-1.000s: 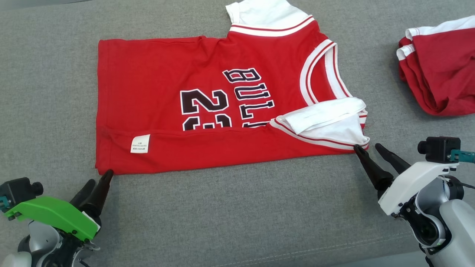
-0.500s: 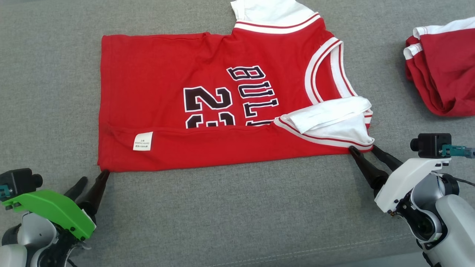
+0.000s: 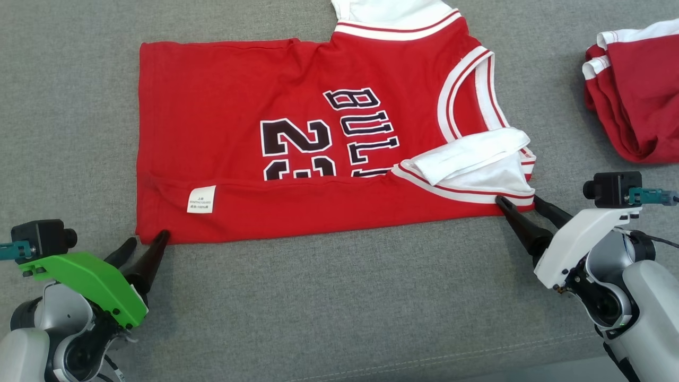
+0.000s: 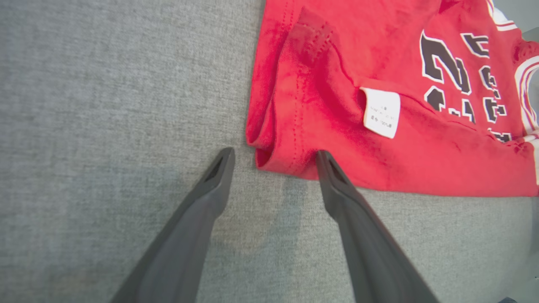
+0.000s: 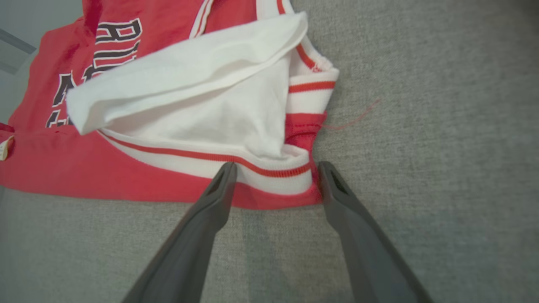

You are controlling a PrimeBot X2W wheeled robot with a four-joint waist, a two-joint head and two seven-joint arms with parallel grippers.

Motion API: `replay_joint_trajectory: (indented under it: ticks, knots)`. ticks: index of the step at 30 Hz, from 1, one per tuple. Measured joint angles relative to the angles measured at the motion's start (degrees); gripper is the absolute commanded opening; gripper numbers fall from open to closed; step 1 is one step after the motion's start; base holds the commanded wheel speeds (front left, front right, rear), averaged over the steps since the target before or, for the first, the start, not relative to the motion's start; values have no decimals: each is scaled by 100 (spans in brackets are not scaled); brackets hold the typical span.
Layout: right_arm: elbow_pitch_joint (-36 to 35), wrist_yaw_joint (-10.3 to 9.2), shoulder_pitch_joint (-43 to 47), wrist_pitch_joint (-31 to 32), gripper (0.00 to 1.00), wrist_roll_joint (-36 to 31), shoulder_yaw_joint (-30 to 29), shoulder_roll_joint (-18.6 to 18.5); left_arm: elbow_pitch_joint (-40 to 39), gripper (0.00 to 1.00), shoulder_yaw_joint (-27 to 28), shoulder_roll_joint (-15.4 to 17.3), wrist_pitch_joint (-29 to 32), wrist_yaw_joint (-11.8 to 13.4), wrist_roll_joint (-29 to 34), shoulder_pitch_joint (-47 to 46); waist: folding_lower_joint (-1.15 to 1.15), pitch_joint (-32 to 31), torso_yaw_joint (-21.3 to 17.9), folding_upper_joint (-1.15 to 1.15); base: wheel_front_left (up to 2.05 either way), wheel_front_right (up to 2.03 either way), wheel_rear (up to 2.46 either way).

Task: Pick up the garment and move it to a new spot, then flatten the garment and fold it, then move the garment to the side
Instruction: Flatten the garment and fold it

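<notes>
The red jersey [image 3: 223, 132] lies flat on the grey fabric surface [image 3: 339, 297], its near edge folded over. That fold cuts off the black lettering: "BULL" reads, the rest is hidden, as is part of the digit after a large "2". The white sleeve at the top runs out of the head view. A white label [image 3: 201, 199] carries print too small to read. A second red garment [image 3: 636, 106] is cut off at the right edge. The left gripper [image 3: 148, 237] has its jaws wide at the jersey's hem corner. The right gripper [image 3: 518, 198] has its jaws wide astride the striped trim corner.
</notes>
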Motion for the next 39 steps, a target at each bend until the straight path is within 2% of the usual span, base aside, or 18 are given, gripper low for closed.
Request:
replay_joint_trajectory:
  ticks: [5, 6, 7, 8, 9, 10, 11, 12, 15, 16, 21, 27, 39]
  knots:
    - [46, 48, -103, 124, 100, 0, 47, -41, 65, 98, -54, 4, 66, 8, 2, -121, 0, 37, -11, 0, 0, 0, 0]
    - [49, 47, -134, 151, 100, 0, 56, -42, 74, 85, -84, 2, 76, 8, 2, -159, 0, 44, -13, 0, 0, 0, 0]
    - [55, 48, -157, 180, 94, 0, 63, -41, 86, 65, -111, 1, 94, 8, 3, -193, 0, 51, -14, 0, 0, 0, 0]
    - [60, 48, -176, 200, 79, 0, 70, -41, 101, 45, -133, 1, 126, 8, 12, -227, 0, 56, -15, 0, 0, 0, 0]
    - [74, 48, -201, 220, 67, 1, 78, -41, 119, 31, -144, 1, 135, 8, 21, -250, 0, 61, -15, 0, 0, 0, 0]
    - [91, 49, -228, 267, 48, 1, 97, -43, 142, 11, -152, 1, 135, 8, 21, -269, 0, 65, -15, 0, 0, 0, 0]
    - [97, 52, -246, 311, 41, 1, 116, -56, 169, 0, -174, 4, 153, 7, 22, -291, 0, 67, -15, 0, 0, 0, 0]
    - [103, 70, -261, 345, 29, 3, 132, -69, 189, 0, -209, 8, 189, 5, 36, -315, 0, 69, -16, 0, 0, 0, 0]
    - [120, 105, -319, 463, 4, 55, 163, -107, 222, 0, -283, 2, 219, -12, 56, -357, 0, 67, -19, 0, 0, 0, 0]
    - [131, 109, -343, 508, 0, 67, 169, -109, 231, 0, -283, 3, 221, -19, 56, -361, 0, 64, -22, 0, 0, 0, 0]
    - [157, 168, -375, 661, 0, 200, 178, -97, 293, 0, -275, 19, 270, -22, 54, -381, 0, 29, -40, 0, 0, 0, 0]
    - [177, 211, -306, 917, 0, 708, 34, -100, 292, 0, -288, 120, 564, -75, -85, -352, 0, -100, -54, 0, 0, 0, 0]
    - [-202, 250, 623, 1457, 0, 1184, -210, -628, -301, 0, -32, 283, 686, -78, -294, 660, 0, -377, -59, 0, 0, 0, 0]
